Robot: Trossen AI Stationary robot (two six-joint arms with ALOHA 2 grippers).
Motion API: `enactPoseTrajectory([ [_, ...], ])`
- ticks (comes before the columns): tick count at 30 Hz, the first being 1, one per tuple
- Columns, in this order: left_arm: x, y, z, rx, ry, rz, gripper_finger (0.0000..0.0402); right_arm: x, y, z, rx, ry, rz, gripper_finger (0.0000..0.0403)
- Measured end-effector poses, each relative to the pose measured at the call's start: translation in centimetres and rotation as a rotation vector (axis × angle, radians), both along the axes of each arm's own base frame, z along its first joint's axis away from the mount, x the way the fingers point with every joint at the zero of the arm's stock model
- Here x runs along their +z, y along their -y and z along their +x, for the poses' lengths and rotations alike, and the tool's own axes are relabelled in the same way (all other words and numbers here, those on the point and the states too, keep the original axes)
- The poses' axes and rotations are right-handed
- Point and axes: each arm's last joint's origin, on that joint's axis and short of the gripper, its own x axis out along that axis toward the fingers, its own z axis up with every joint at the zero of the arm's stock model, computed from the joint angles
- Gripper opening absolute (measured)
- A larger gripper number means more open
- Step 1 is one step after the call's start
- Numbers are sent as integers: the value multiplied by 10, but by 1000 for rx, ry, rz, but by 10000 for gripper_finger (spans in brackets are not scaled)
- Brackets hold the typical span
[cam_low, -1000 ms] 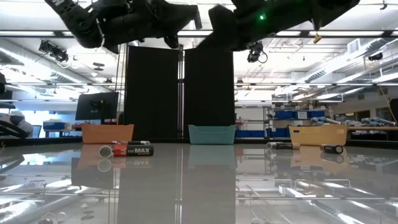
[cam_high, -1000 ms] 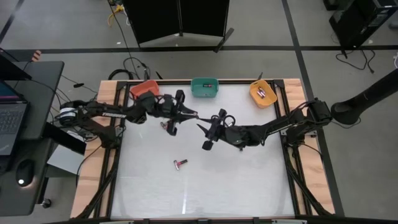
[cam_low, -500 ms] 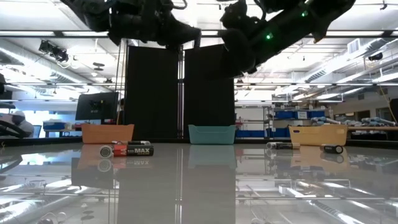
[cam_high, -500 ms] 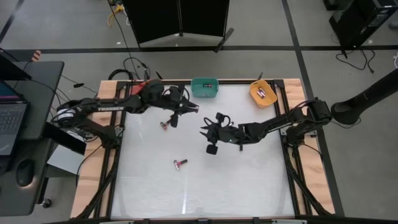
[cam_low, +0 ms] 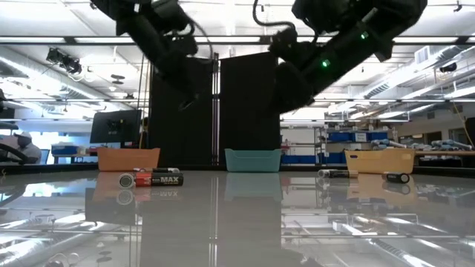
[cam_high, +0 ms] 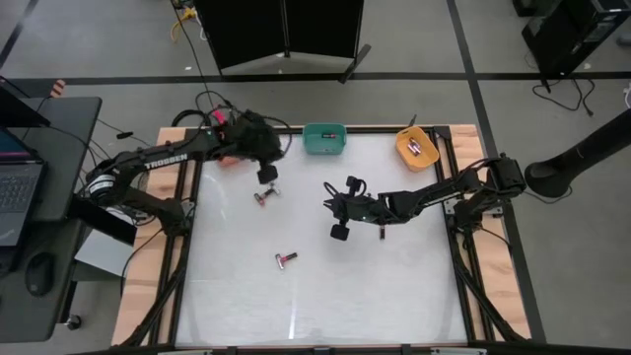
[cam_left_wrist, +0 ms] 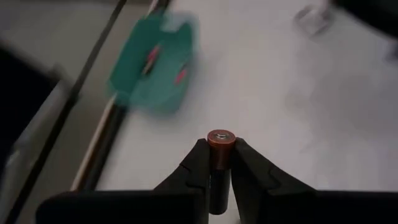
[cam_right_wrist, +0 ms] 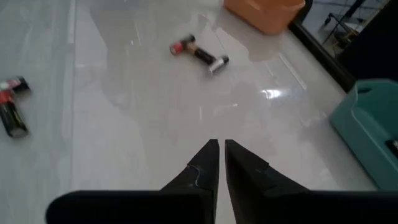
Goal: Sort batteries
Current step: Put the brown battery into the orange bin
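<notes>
This is a robotics lab or workshop hall. Beyond the white tabletop point(cam_high: 325, 286), the low view shows ceiling strip lights point(cam_low: 415, 104), shelving with blue storage bins point(cam_low: 345, 137) at 3 o'clock, a monitor point(cam_low: 115, 127) at 9 o'clock, and black partition panels point(cam_low: 215, 111). From above, floor cables point(cam_high: 212, 104) and a laptop desk point(cam_high: 30, 197) appear.

Three bins point(cam_high: 323, 138) line the table's point(cam_high: 394, 286) far edge; batteries point(cam_high: 286, 259) lie scattered nearer.

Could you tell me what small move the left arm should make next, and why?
Probably carry on to a bin and open there. The left gripper is shut on a battery, raised off the table near the teal bin and the orange bin; which bin fits cannot be told. The right gripper is shut and empty.
</notes>
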Motion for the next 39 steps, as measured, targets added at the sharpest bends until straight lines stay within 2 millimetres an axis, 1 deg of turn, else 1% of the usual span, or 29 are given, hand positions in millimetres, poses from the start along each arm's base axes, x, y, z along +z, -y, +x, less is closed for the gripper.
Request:
enactPoseTrajectory([
  [4,-7,-19,-21,151,-143,33,47,-9,2,-6,-18,-20,16,32],
  [8,-11,-37,-41,255,-209,4,47,-16,3,-11,-16,-29,11,33],
  [17,-32,-67,-86,404,-305,-60,47,-20,11,-14,-21,-54,-17,26],
  [21,-47,-77,-99,444,-330,-129,47,-20,15,-14,-29,-59,-25,22],
  [30,-82,-103,-99,495,-389,-196,47,-19,25,-14,-45,-62,-44,21],
  [35,-104,-118,-100,600,-433,-210,47,-19,28,-14,-47,-68,-53,21],
  [39,-116,-125,-99,648,-436,-222,47,-19,28,-14,-42,-70,-56,21],
])
